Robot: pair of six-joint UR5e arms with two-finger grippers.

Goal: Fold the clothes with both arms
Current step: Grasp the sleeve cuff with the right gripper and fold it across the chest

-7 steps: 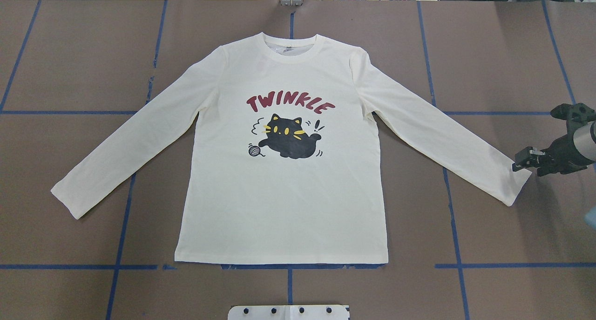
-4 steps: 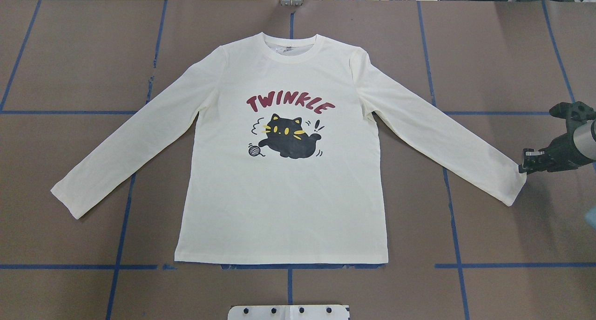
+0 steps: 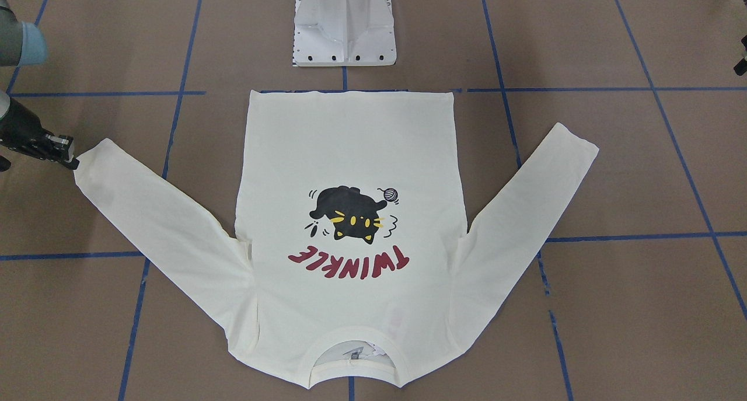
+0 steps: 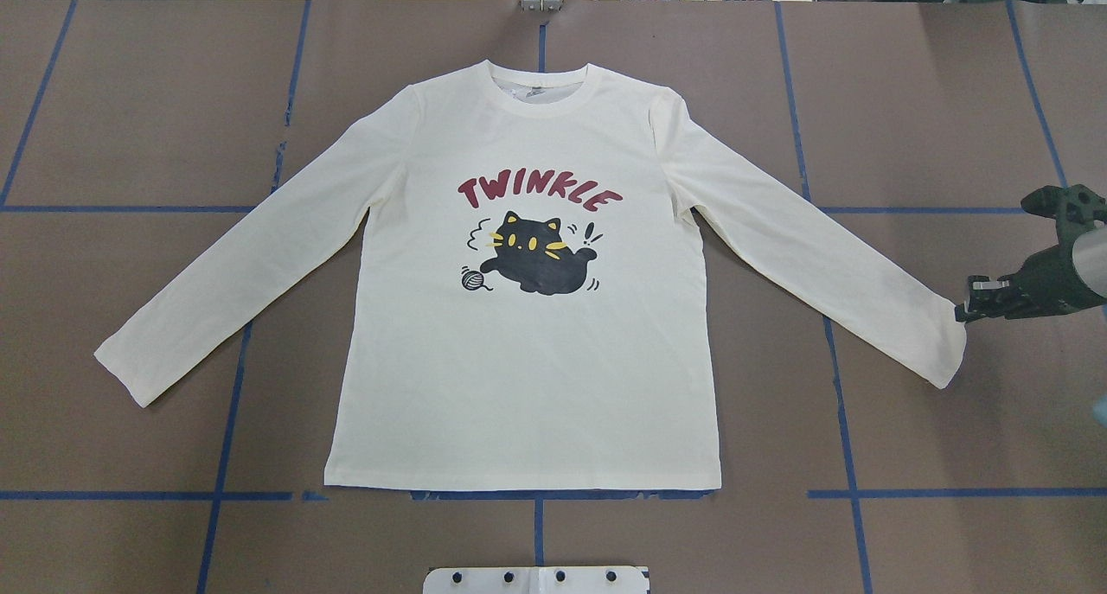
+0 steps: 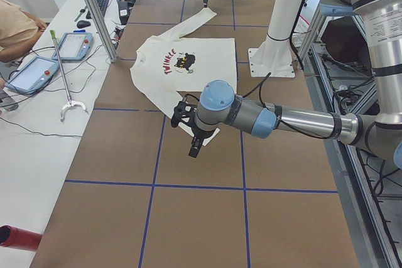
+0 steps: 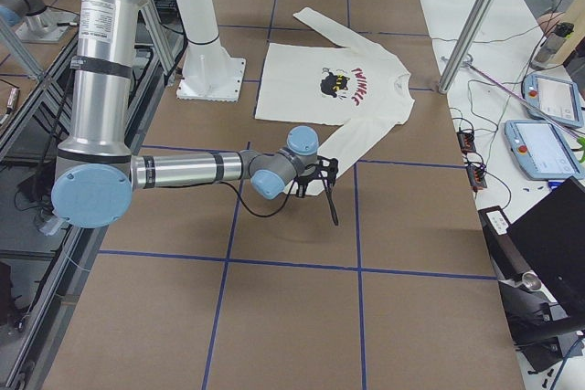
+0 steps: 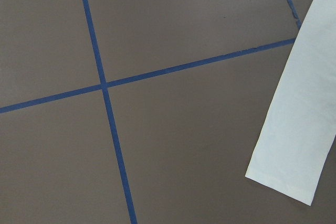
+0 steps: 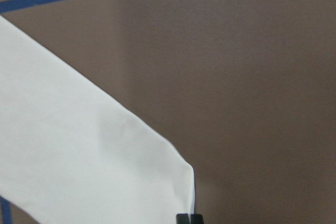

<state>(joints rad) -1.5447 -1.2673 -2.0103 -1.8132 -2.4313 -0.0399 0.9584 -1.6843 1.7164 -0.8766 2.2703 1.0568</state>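
Brown surface (image 4: 130,101) bears a T-shirt (image 4: 519,386), likely limp and light, its cuff corner (image 4: 950,339) sensibly pinched by the right end effector (image 4: 962,311).

The right arm (image 4: 1079,270) reaches in from three o'clock in the overhead view. Its right gripper (image 4: 964,309) points toward nine, jaws pinched on a cuff of the T-shirt (image 4: 519,378). The left arm (image 5: 301,120) stretches out level, with the left gripper (image 5: 193,151) hanging toward six, its jaws wide open.

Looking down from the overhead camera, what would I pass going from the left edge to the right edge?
First sleeve → yarn ball print → black cat print → other sleeve → the robot's right gripper, at that sleeve's cuff.
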